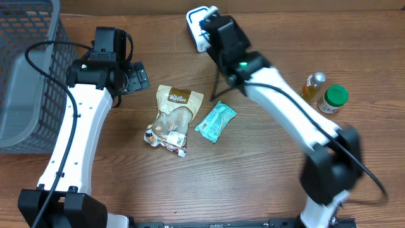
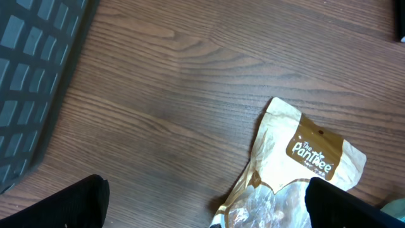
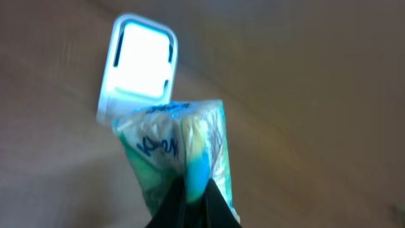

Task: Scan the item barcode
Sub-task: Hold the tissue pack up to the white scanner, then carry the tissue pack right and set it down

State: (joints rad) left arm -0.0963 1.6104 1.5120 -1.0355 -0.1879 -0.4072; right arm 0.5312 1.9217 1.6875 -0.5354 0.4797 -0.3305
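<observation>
Pinching tight, right gripper [image 3: 193,187] is clamped on green-white packet [image 3: 155,151], which is held up close to glowing white scanner [image 3: 140,58]. Left gripper [image 2: 207,204] is spread wide, empty, by tan pouch [image 2: 304,155].

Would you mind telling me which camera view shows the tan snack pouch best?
The overhead view: the tan snack pouch lies whole and unobstructed. The left wrist view shows only its upper part with the logo, cut by the frame edge. The right wrist view does not show it.
</observation>
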